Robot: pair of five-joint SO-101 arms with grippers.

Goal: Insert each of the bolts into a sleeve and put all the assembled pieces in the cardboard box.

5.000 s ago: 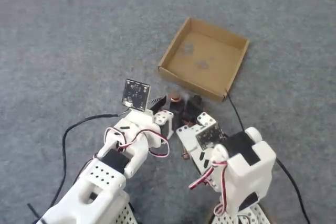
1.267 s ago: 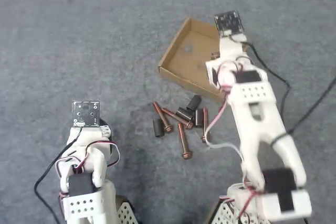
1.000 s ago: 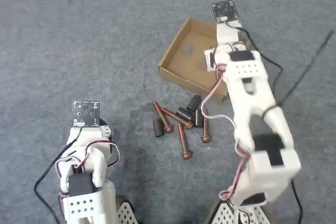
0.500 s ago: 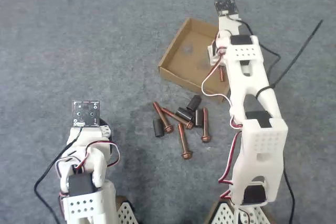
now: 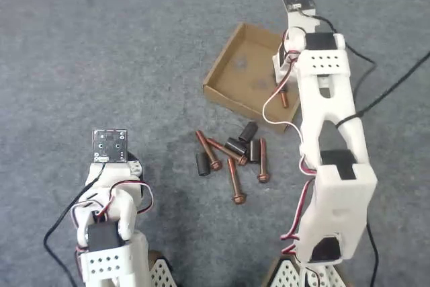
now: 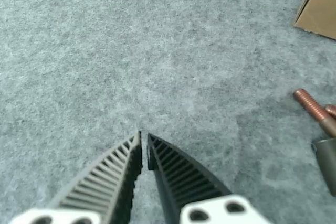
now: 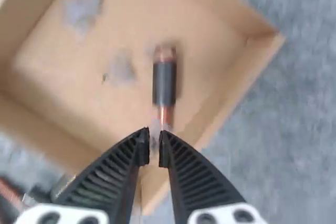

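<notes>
1. R gripper (image 7: 152, 136): above the cardboard box (image 7: 210, 40). Jaws nearly together, thin slit only, nothing seen gripped.
2. Assembled piece (image 7: 164, 80) (bolt in dark sleeve): lies on the box floor, bare copper end just beyond the R tips. Touching or apart: cannot tell.
3. High view: box in upper ctr-right of frame. The piece's copper end shows near the lower-right wall, beside the R arm (image 5: 329, 99).
4. Loose bolts (image 5: 234, 181), four, w/ dark loose sleeves (image 5: 203, 164) among them: ctr of frame, just below the box, on the grey mat (image 5: 101, 65).
5. L gripper (image 6: 144, 135): its arm folded back at lower left. Jaws almost closed, empty, over bare mat, well apart from the pile.
</notes>
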